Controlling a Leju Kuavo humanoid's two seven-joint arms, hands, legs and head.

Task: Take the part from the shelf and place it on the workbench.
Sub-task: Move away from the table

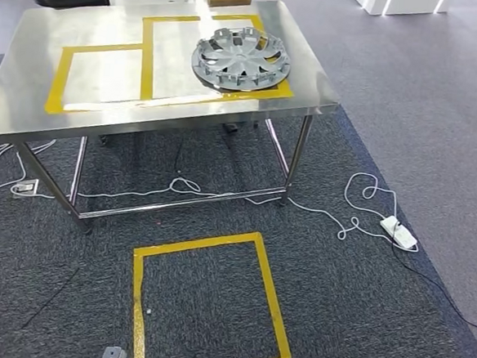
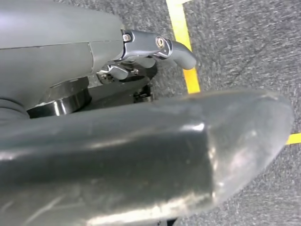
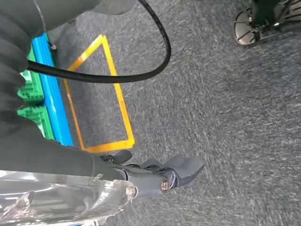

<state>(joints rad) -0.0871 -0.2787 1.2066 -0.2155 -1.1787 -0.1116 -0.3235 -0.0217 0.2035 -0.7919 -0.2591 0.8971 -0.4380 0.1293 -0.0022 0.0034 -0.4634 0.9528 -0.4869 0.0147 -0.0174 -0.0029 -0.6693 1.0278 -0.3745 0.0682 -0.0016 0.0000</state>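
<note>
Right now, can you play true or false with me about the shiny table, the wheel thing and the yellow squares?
1. The silver wheel cover lies on the metal workbench. True.
2. The wheel cover sits in the smaller yellow taped box on the workbench. False: it is in the larger taped box, at its near right corner, overlapping the tape.
3. A yellow taped square marks the carpet in front of the workbench. True.
4. A white cable runs across the carpet to a white power strip. True.
5. The left hand holds the wheel cover. False: it holds nothing and hangs over the carpet.
</note>
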